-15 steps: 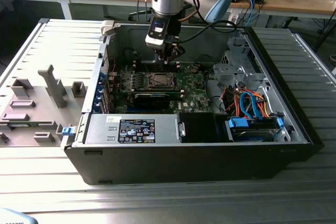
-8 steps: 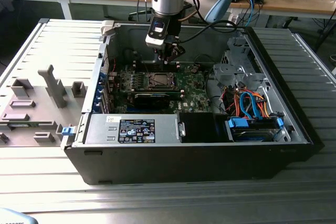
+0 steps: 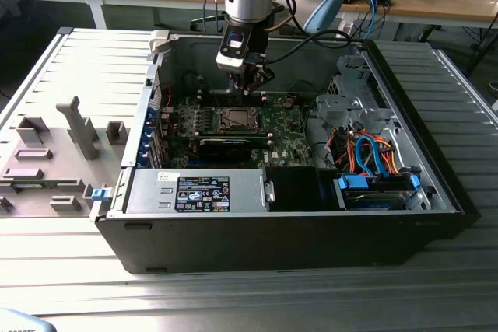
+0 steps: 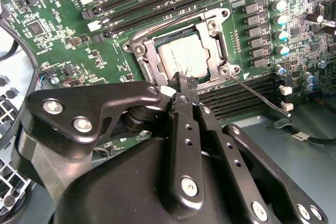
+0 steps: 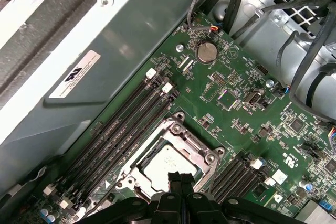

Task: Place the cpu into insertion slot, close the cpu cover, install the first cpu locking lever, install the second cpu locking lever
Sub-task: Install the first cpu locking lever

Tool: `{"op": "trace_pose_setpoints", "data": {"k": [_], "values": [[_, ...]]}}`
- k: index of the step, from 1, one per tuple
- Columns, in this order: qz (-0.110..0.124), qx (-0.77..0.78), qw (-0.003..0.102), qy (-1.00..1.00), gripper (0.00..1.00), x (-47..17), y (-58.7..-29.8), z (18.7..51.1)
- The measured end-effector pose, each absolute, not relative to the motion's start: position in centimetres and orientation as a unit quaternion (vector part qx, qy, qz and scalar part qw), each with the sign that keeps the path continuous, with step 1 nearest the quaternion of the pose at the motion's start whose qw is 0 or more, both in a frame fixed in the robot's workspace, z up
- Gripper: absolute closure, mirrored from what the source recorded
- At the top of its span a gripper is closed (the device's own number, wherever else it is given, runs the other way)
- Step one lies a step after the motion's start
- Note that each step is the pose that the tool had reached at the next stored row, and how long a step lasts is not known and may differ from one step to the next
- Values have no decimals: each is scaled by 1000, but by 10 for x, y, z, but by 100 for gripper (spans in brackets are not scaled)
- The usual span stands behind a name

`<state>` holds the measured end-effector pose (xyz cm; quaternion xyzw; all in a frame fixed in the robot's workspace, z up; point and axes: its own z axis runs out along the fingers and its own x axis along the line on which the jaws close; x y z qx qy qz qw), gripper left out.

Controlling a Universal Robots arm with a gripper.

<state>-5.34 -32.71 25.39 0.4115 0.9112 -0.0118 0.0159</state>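
The cpu (image 4: 184, 59) (image 5: 164, 165), a dull silver square, lies in the insertion slot (image 3: 236, 119) on the green motherboard (image 3: 284, 134). The cpu cover (image 4: 148, 59) (image 5: 181, 135), a silver frame with a square window, lies flat around the chip. A thin metal locking lever (image 4: 260, 97) sticks out sideways from the socket corner across the black memory slots. My gripper (image 3: 249, 91) (image 4: 180, 82) (image 5: 180, 178) hangs just above the socket's edge with its black fingers pressed together, and nothing shows between them.
The open computer case (image 3: 436, 169) surrounds the board with high walls. A labelled power supply (image 3: 198, 192) sits at the front and a drive cage with orange and blue cables (image 3: 369, 153) on the exterior view's right. Grey fixtures (image 3: 78, 126) stand outside on the left.
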Motion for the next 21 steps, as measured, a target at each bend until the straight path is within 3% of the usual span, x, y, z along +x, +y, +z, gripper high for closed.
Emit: {"op": "trace_pose_setpoints", "data": {"k": [21], "values": [[-12, 405, 16, 914, 89, -53, -327, 254]]}}
